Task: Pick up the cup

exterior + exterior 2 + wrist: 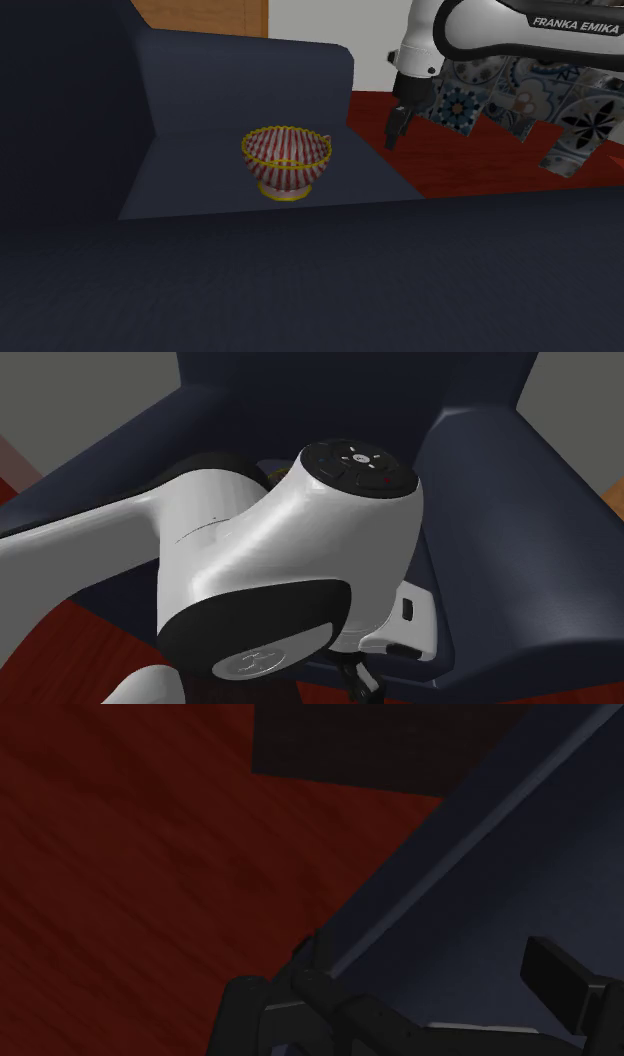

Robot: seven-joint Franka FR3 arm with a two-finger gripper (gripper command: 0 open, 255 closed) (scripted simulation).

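Observation:
A footed cup (286, 163) with red and white stripes, a yellow rim and a yellow base stands upright on the dark blue seat (220, 190) of an upholstered chair. My black gripper (396, 128) hangs to the shoulder view's right of the cup, over the seat's side edge, a good cup-width away and slightly higher. In the wrist view my gripper (400, 1004) is open, its fingers (556, 980) standing apart with nothing between them, over the chair's blue edge and the red floor.
The chair's backrest (250, 80) rises behind the cup and an armrest (510, 522) flanks the seat. A red wooden floor lies beside the chair. A patterned tiled object (540, 100) stands at the shoulder view's right. My white arm joint (280, 572) blocks the second exterior view.

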